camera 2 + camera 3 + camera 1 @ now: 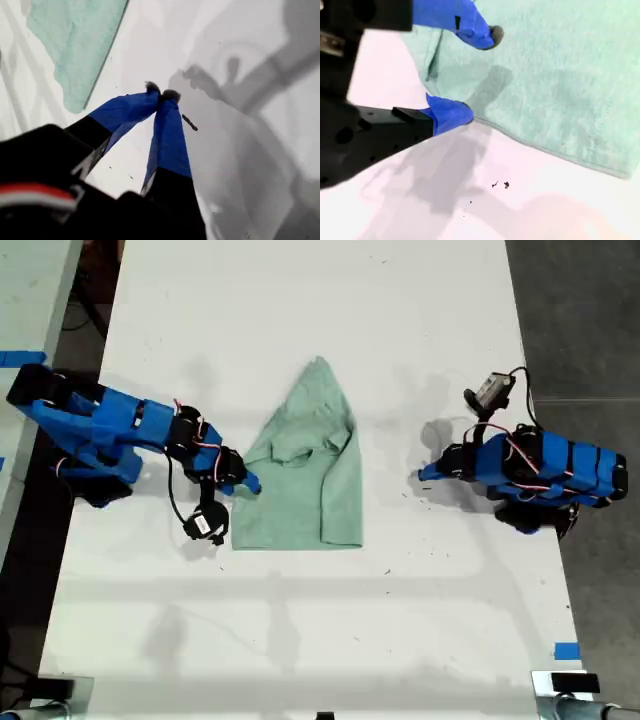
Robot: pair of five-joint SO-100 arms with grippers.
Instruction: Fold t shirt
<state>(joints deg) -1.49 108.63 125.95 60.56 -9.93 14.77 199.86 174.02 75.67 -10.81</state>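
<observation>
The pale mint-green t shirt lies partly folded on the white table, tapering to a point at the far end. My second gripper is at the shirt's edge on the exterior view's left. It is open: one fingertip hovers over the fabric and the other rests at the hem. My first gripper sits on the exterior view's right, apart from the shirt. Its tips are shut together on nothing, with the shirt some way off.
Both arm bases stand at the table's side edges in the exterior view. Blue tape marks the near corner on that view's right. Dark floor lies beyond that edge. A small dark speck lies by my first gripper.
</observation>
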